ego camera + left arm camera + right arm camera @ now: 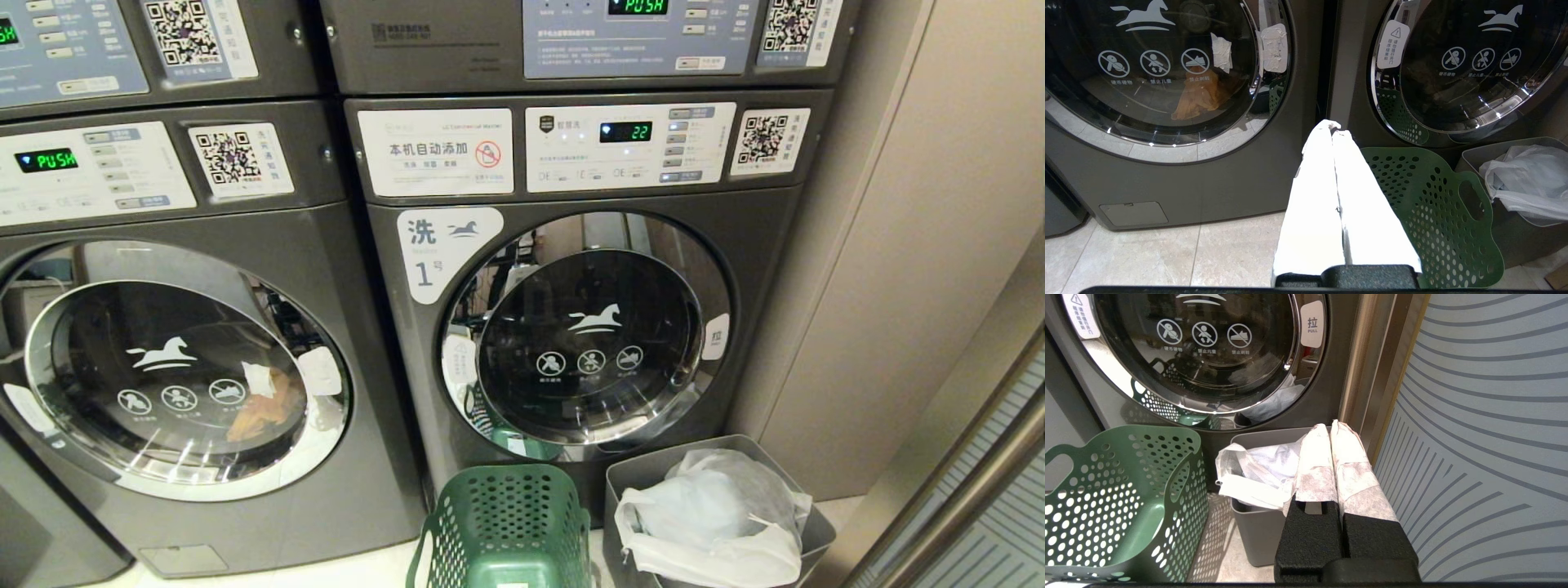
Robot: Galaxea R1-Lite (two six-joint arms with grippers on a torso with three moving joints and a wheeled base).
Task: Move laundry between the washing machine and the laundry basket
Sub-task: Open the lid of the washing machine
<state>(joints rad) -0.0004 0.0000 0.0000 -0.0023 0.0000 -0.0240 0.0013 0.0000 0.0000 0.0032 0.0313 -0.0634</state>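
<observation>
Fingers pressed together and holding nothing, the left gripper (1334, 127) hangs low before the seam between two front-loading machines, while the right gripper (1331, 426), its taped fingers likewise closed and empty, hangs above a grey bin (1257, 535) beside a striped wall panel (1486, 428). Neither arm shows in the head view.

The washing machine (588, 327) marked number 1 stands with its round door (592, 335) shut, its display (625, 131) lit; no laundry can be made out behind its dark glass. The green laundry basket (502, 523) sits on the tiled floor (1167, 257) just in front of it and looks empty as far as its inside shows. The neighbouring washer (171, 359) holds an orange garment (260, 412) behind its own closed door.

The risks, as a judgement: the door's pull tab (1312, 323) sits on the side nearest the panel, so the right arm may have little room; the basket and the bin, lined with a white plastic bag (710, 514), stand close under the door and could foul its swing or be knocked over. The lit display suggests a cycle may be running and the door locked. The bag could be mistaken for laundry, or the wrong machine opened.
</observation>
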